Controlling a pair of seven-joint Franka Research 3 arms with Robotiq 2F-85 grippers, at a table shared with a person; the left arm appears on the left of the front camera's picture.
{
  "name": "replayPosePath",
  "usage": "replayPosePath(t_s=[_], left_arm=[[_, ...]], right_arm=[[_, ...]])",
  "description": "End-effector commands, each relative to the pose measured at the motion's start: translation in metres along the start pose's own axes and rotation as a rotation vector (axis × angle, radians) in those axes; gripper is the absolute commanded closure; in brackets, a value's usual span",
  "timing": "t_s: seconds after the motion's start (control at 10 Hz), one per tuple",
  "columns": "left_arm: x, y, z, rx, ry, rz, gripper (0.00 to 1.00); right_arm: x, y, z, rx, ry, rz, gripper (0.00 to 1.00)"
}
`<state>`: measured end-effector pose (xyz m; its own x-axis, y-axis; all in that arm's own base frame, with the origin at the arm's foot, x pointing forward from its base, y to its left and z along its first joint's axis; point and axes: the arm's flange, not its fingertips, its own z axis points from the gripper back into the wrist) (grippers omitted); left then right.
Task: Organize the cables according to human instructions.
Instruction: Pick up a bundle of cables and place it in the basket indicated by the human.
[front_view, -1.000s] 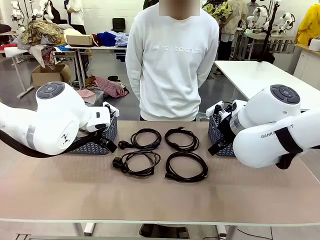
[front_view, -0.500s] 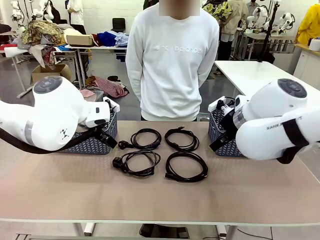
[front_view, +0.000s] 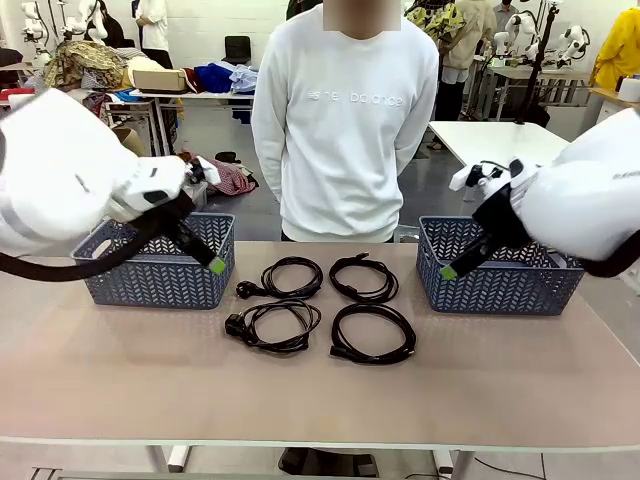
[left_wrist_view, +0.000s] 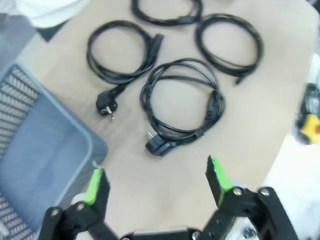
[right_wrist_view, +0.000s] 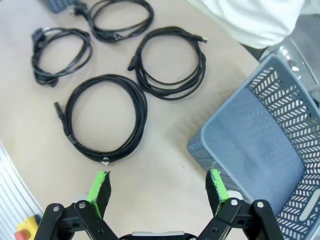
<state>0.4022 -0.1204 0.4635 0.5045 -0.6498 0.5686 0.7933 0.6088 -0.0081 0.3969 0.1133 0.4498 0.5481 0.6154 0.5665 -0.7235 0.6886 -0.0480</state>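
Observation:
Four coiled black cables lie mid-table: back left (front_view: 285, 277), back right (front_view: 364, 277), front left (front_view: 272, 326) with a chunky plug, front right (front_view: 373, 333). My left gripper (front_view: 205, 255) hangs open above the table by the left basket's right end; in the left wrist view the left gripper (left_wrist_view: 156, 180) holds nothing, with the front-left cable (left_wrist_view: 182, 105) ahead of it. My right gripper (front_view: 455, 265) is raised by the right basket's left end, open and empty in its wrist view (right_wrist_view: 158, 186), the front-right cable (right_wrist_view: 105, 117) ahead.
A blue-grey slotted basket (front_view: 160, 262) stands at the table's left and a matching basket (front_view: 500, 268) at the right; both look empty (left_wrist_view: 40, 150) (right_wrist_view: 260, 130). A person in a white sweatshirt (front_view: 345, 120) stands at the far edge with hands out of sight.
Both arms have lifted and swung outward, uncovering the two baskets they were hiding. The cables have not moved.

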Motion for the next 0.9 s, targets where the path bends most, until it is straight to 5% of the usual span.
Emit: replayPosePath(t_s=[0.0, 0.4, 0.8], left_arm=[[0.0, 0.036, 0.012, -0.076, 0.002, 0.002, 0.0], [-0.001, 0.063, 0.034, -0.206, -0.094, 0.002, 0.0], [-0.008, 0.086, 0.048, -0.198, -0.145, 0.017, 0.0]], right_arm=[[-0.002, -0.027, 0.01, 0.092, -0.042, 0.025, 0.0], [-0.016, -0.075, 0.041, 0.211, -0.162, 0.004, 0.0], [-0.023, -0.093, 0.044, 0.223, -0.194, -0.024, 0.0]])
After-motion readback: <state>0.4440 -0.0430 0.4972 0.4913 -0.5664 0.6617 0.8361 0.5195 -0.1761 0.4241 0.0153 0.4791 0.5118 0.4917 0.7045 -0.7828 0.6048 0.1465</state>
